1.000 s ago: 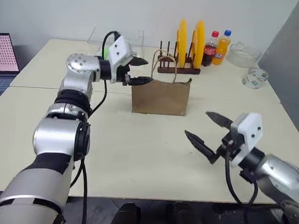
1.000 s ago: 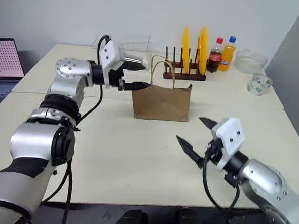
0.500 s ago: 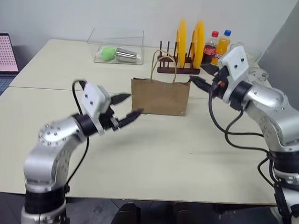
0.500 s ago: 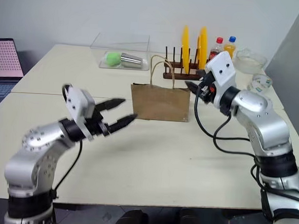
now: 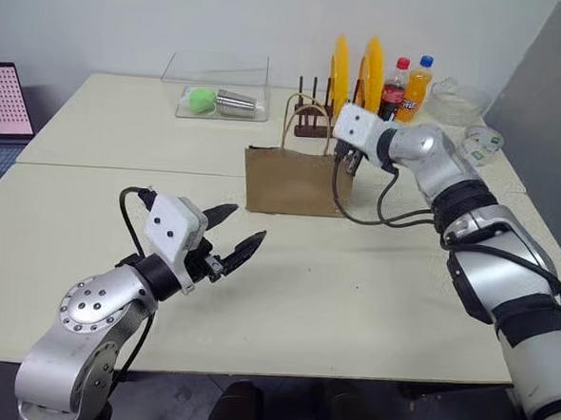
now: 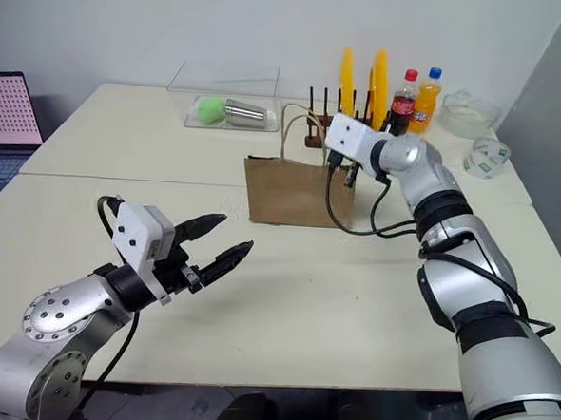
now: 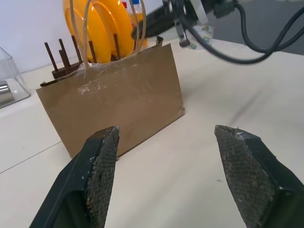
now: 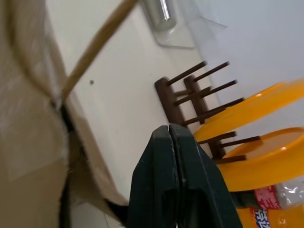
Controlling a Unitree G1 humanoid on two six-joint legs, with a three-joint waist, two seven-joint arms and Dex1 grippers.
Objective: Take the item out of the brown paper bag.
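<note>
Standing upright on the pale beige desk [image 5: 285,296], the creased brown kraft paper bag [image 5: 297,181] with thin looped string handles sits mid-desk, in front of the dark wooden rack of yellow plates [image 5: 350,81]. At the bag's right top edge, the right hand [image 8: 176,156] has its two black fingers pressed flat together with nothing between them. Nearer and to the left, well apart from the bag, the left hand [image 7: 171,142] hovers empty, fingers spread wide; the bag's contents are hidden.
</note>
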